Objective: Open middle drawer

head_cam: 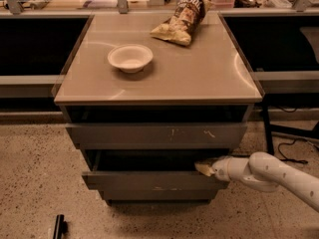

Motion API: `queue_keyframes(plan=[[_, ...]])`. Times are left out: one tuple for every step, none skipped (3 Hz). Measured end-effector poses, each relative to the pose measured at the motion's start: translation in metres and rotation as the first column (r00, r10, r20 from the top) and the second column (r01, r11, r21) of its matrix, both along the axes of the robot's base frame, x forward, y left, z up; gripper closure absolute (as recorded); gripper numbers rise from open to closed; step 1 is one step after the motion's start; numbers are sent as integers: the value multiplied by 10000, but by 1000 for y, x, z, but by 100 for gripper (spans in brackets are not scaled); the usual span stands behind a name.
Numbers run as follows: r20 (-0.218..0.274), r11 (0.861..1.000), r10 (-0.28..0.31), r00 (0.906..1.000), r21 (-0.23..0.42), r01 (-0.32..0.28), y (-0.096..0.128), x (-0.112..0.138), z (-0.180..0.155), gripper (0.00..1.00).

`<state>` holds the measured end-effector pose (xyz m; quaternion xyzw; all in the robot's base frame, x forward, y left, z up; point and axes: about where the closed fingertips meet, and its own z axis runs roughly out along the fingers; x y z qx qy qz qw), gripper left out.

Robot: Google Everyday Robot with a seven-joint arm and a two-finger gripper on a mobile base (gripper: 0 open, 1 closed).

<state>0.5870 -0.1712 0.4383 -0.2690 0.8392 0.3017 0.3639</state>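
Observation:
The grey cabinet (159,73) has three flat drawer fronts. The middle drawer (149,180) stands pulled out a little, with a dark gap above its front. It sits below the larger scratched top drawer front (157,135) and above the small lowest front (157,195). My gripper (203,168) reaches in from the right on a white arm (269,174). Its tip is at the top edge of the middle drawer's front, near the right end, touching or hooked over that edge.
A white bowl (130,57) and a chip bag (183,20) lie on the cabinet top. Dark shelving flanks the cabinet on both sides. Cables (294,143) lie on the speckled floor at right. A small dark object (59,226) lies on the floor at lower left.

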Motion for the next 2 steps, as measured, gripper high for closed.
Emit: queue_keyframes(plan=[[-647, 9993, 268, 9975, 287, -250, 4, -17, -4, 100], [-647, 9993, 268, 9975, 287, -250, 4, -17, -4, 100]])
